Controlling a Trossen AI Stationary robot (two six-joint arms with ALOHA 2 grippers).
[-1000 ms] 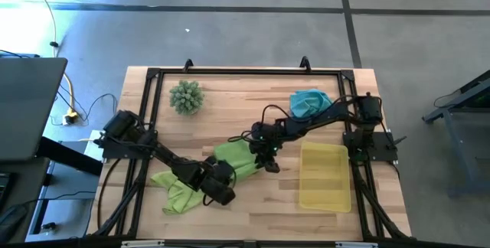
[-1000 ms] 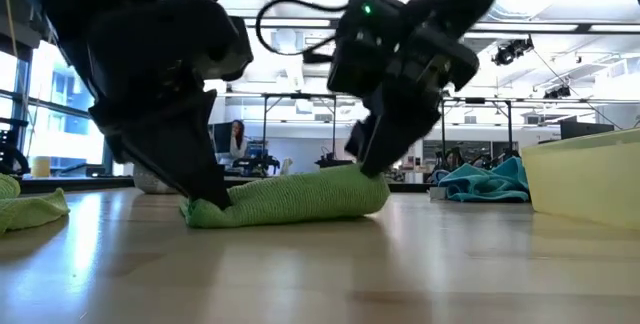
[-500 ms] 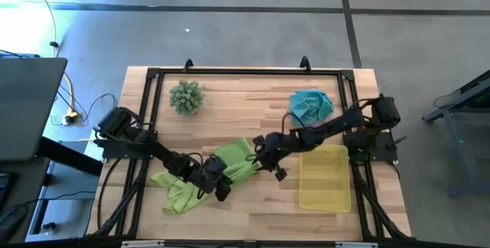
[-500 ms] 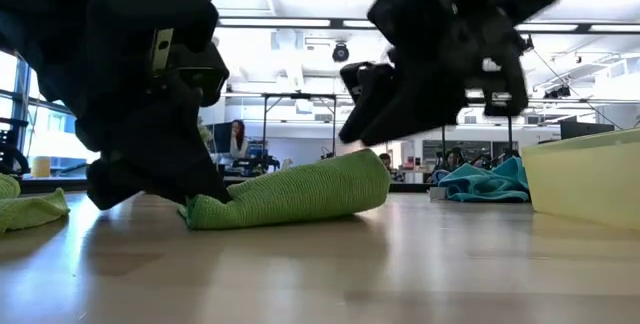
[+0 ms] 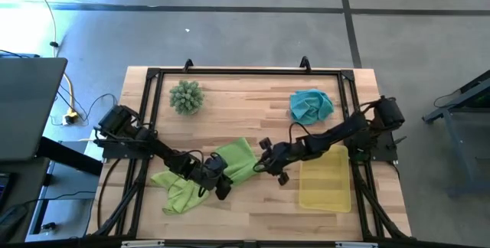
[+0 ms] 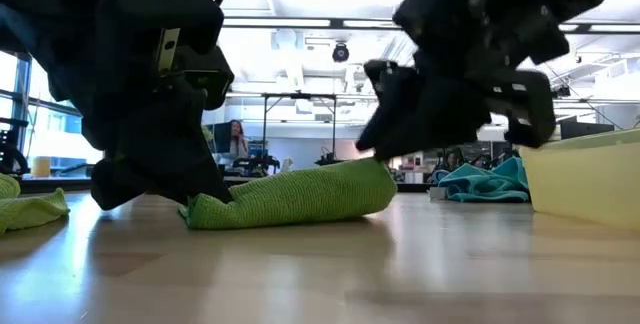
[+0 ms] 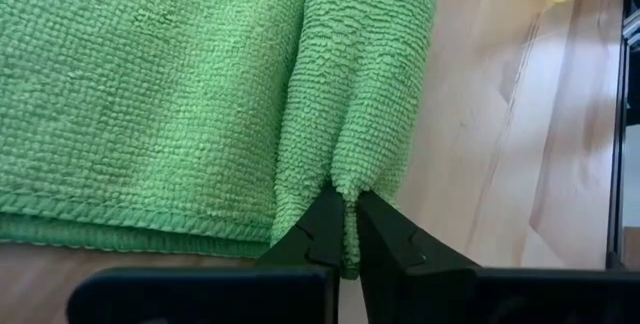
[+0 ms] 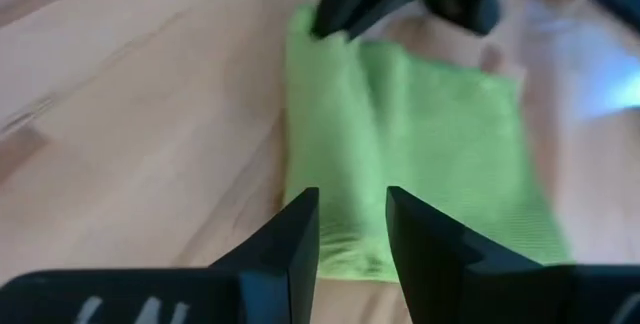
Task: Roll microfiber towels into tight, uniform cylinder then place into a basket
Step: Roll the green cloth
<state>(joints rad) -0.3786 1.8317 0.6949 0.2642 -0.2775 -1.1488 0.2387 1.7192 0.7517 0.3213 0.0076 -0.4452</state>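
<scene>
A lime green towel (image 5: pixel 236 160) lies partly rolled at the table's middle: a roll (image 7: pixel 365 84) beside a flat part (image 7: pixel 150 94). My left gripper (image 5: pixel 222 183) is shut on the roll's left end. My right gripper (image 5: pixel 263 165) is open at the roll's right end (image 6: pixel 375 179), with its fingers (image 8: pixel 300 219) pointing along the roll (image 8: pixel 330 154). I cannot tell whether it touches. A second lime towel (image 5: pixel 174 191) lies crumpled at the near left. A teal towel (image 5: pixel 310 104) lies at the far right. The yellow basket (image 5: pixel 324 177) stands at the near right. My left gripper pinches the left end of the roll (image 7: pixel 345 189) between its two fingertips (image 7: pixel 322 226). The fingers come slanting down from the table's left and point along the roll. The roll lies on the table (image 6: pixel 290 204).
A spiky green ball (image 5: pixel 186 96) sits at the far left. A black frame (image 5: pixel 245 72) runs around the table's edges. The basket's wall (image 6: pixel 585 179) stands close to the right of the roll. Bare wood lies along the near edge.
My right gripper has come off the roll's far right part. Its arm has swung toward the near edge, and the gripper now points toward the table's left at the roll's right end. My left gripper has tipped lower. The roll has stayed in place.
</scene>
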